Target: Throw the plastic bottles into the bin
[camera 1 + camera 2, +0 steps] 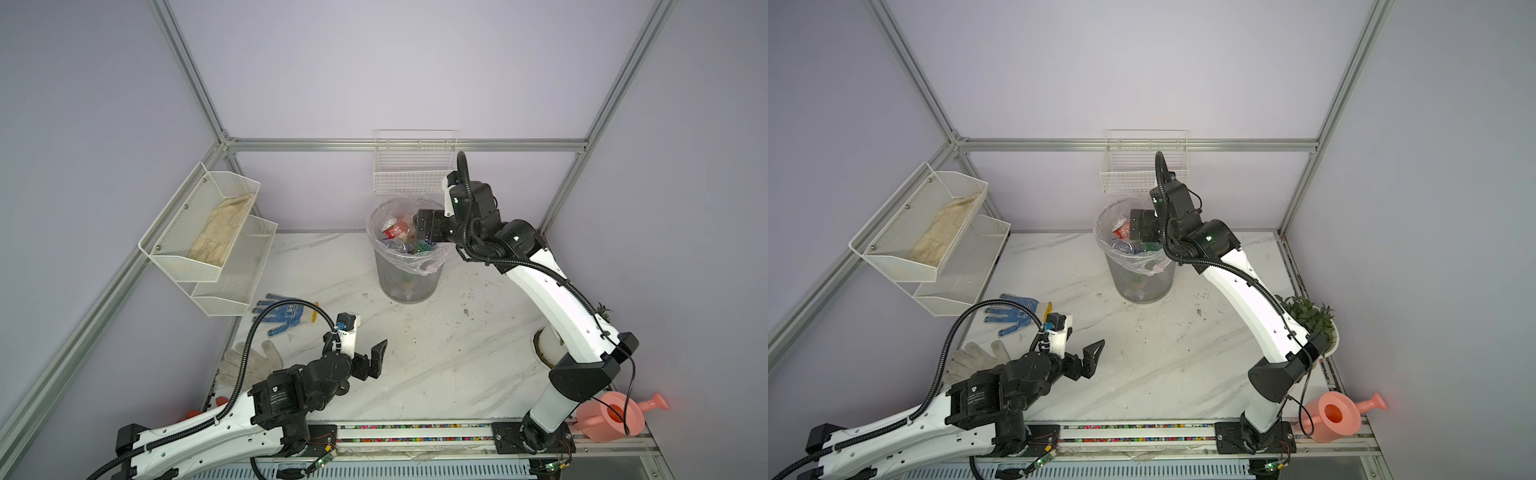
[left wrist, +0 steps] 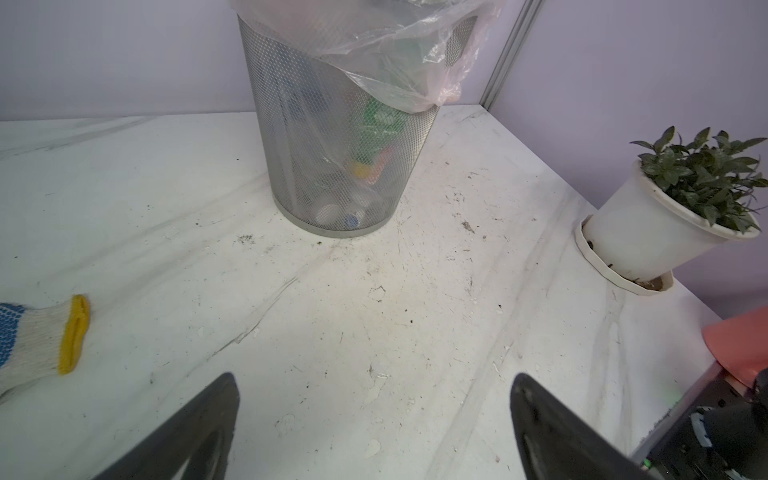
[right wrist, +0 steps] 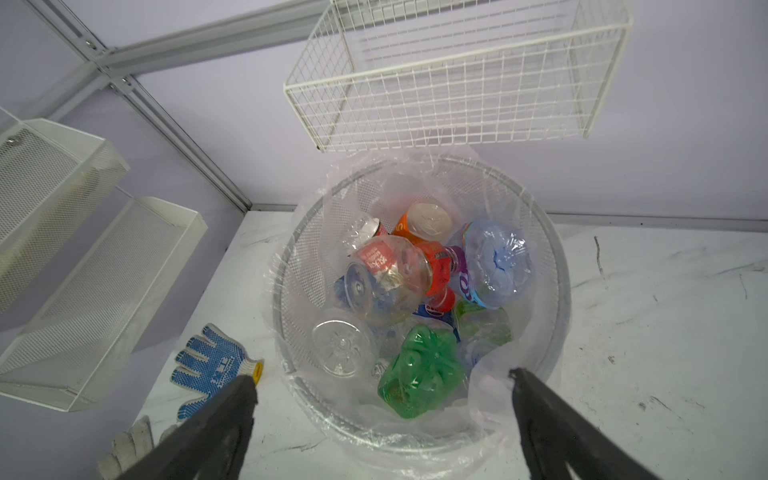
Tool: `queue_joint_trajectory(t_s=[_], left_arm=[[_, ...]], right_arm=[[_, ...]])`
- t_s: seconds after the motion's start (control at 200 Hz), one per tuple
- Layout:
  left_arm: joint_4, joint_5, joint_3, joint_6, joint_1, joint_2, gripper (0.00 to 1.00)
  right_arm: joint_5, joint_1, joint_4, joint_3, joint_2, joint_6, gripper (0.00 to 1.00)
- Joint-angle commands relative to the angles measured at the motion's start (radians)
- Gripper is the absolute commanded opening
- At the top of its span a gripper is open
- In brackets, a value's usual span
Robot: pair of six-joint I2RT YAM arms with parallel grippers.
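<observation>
Right gripper (image 3: 382, 378) hangs released, empty, over the far bin (image 3: 557, 291) of plastic bottles (image 3: 390, 270). Left gripper (image 2: 374, 378), near left, is also released.

Plastic bottles (image 1: 400, 230) lie piled inside the lined bin (image 1: 409, 284).

**Print in view, none of it legible**

I can read no word or number outright. In the bin (image 3: 559, 299), a clear bottle (image 3: 386, 291) carries a red label (image 3: 376, 259) with white characters, too blurred to make out. Beside it a purple label (image 3: 463, 284) shows big white rounded letters, partly hidden. The blue-dotted glove (image 3: 212, 365) on the surface (image 3: 665, 332), left of the bin, bears a blocky blue mark, unreadable. A sticker (image 1: 277, 395) on the left arm (image 1: 199, 432) has lines of print, too small.
</observation>
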Motion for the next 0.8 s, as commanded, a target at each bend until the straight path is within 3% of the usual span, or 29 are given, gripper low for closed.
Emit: queue_joint_trajectory(t_s=[0.0,0.35,0.795], left_arm=[[0.023,-0.135,0.049,0.032,-0.004,-0.015,1.0],[0.074,-0.269,0.032,0.102,-0.001,-0.021,1.0],[0.188,-0.39,0.002,0.256,-0.001,0.042,1.0]], right_arm=[[0.001,-0.001,0.136,-0.122,-0.089,-0.033,0.97],[0.039,0.0,0.629,-0.681,-0.485,-0.149,0.97],[0.166,-0.001,0.79,-1.006,-0.696,-0.239,0.97]])
